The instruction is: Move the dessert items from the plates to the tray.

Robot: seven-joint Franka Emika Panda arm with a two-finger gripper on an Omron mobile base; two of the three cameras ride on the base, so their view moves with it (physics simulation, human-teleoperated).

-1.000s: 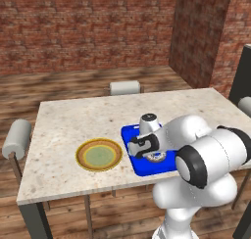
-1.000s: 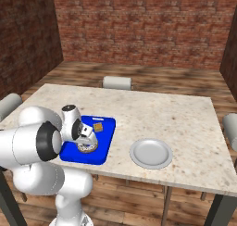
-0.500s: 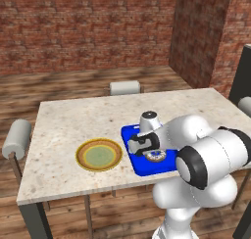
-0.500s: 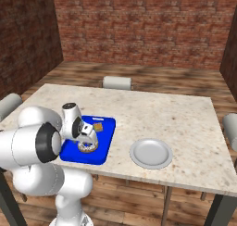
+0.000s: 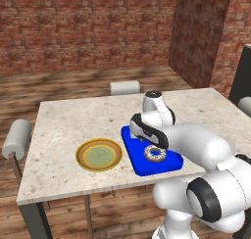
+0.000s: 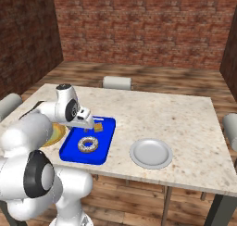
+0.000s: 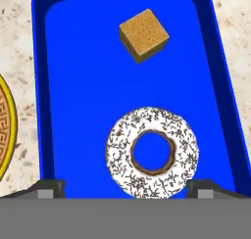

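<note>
- Left base view: my gripper (image 5: 147, 144) hangs above the blue tray (image 5: 142, 164) on the desk (image 5: 68, 120); yellow-rimmed plate (image 5: 99, 155) bare.
- Right base view: grey plate (image 6: 151, 153) likewise bare, so both desserts look delivered.
- Hand view: doughnut (image 7: 152, 152) and cake cube (image 7: 143, 34) lie apart in the tray; gripper spread wide, holding nothing.

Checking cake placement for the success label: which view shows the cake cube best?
Hand view: the cake cube lies unobstructed on the tray, beyond the doughnut. Right base view shows the cube small, beside the end effector. In the left base view the arm stands in front of that part of the tray.
</note>
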